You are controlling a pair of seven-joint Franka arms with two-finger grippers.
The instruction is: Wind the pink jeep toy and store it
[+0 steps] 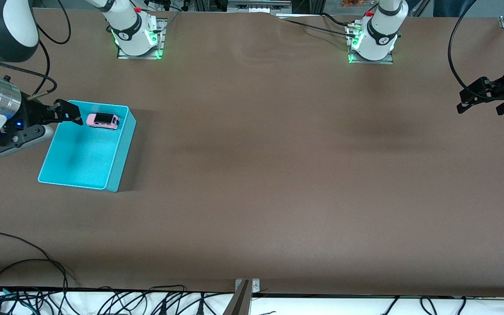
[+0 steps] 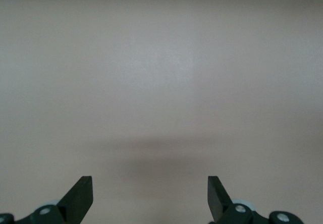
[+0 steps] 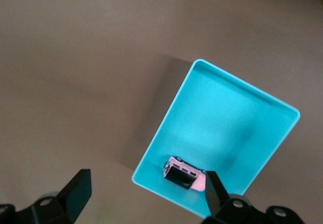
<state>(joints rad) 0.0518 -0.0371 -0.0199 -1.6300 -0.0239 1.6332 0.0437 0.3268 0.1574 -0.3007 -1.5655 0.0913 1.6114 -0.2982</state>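
Observation:
The pink jeep toy (image 1: 103, 120) lies inside the turquoise bin (image 1: 120, 162), at the bin's end farther from the front camera. It also shows in the right wrist view (image 3: 185, 173), against a wall of the bin (image 3: 222, 113). My right gripper (image 1: 71, 113) is open and empty, up over the bin's rim beside the jeep; its fingers (image 3: 146, 191) hold nothing. My left gripper (image 1: 480, 109) is open and empty, waiting over bare table at the left arm's end (image 2: 150, 193).
The bin stands at the right arm's end of the brown table (image 1: 278, 153). Both arm bases (image 1: 137, 39) (image 1: 372, 43) stand along the table edge farthest from the front camera. Cables (image 1: 37, 262) and a metal bracket (image 1: 245, 291) lie at the edge nearest it.

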